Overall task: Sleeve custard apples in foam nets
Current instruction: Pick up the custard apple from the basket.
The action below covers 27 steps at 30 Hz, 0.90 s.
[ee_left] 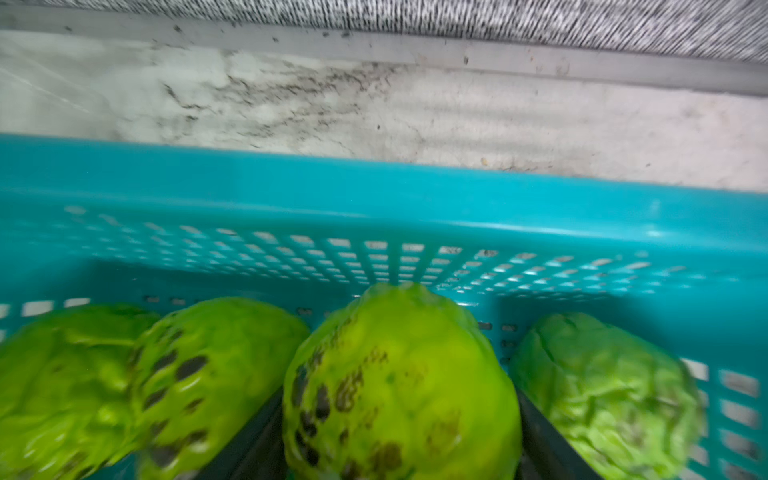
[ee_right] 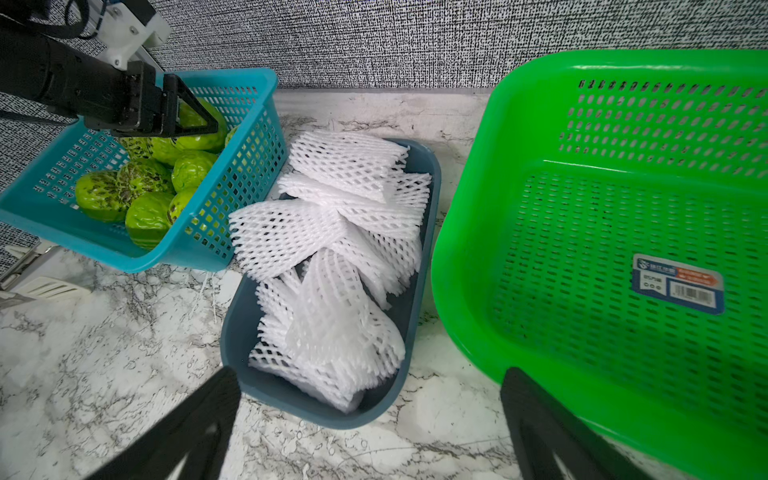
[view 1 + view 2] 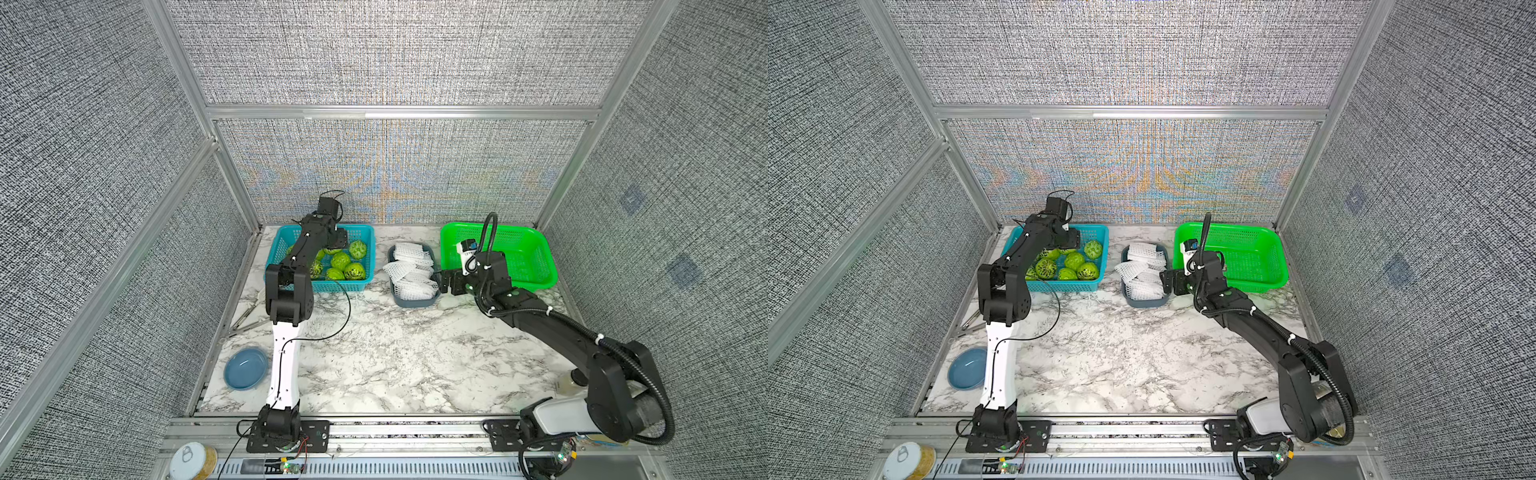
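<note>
The left gripper is down inside a teal basket at the back of the marble table. Its two dark fingers stand either side of one custard apple. The fruit fills the gap between them, and the jaws have clamped on it. More custard apples lie packed around it in the same basket, none sleeved. The right gripper hangs spread wide and empty at the near end of a grey-blue tray heaped with white foam nets, well apart from the fruit. On the tray's other side stands a green basket with nothing in it. The step in hand looks like picking a first fruit; next, the left arm would keep a firm but gentle hold to lift it clear of its neighbours, while the right takes one net
</note>
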Each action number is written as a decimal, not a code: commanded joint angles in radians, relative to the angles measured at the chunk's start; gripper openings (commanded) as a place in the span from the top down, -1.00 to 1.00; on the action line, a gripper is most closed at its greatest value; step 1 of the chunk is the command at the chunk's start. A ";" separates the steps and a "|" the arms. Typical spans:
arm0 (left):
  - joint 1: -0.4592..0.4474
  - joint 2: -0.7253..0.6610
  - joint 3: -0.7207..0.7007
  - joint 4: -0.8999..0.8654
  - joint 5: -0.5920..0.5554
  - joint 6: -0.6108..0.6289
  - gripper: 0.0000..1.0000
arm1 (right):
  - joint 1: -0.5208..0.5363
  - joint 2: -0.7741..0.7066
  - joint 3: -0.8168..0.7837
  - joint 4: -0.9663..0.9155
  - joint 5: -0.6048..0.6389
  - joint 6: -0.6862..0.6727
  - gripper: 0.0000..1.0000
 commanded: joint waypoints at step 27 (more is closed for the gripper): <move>-0.073 -0.800 -0.942 1.089 0.978 0.033 -0.31 | -0.348 -0.064 0.255 0.007 -0.907 0.727 -0.98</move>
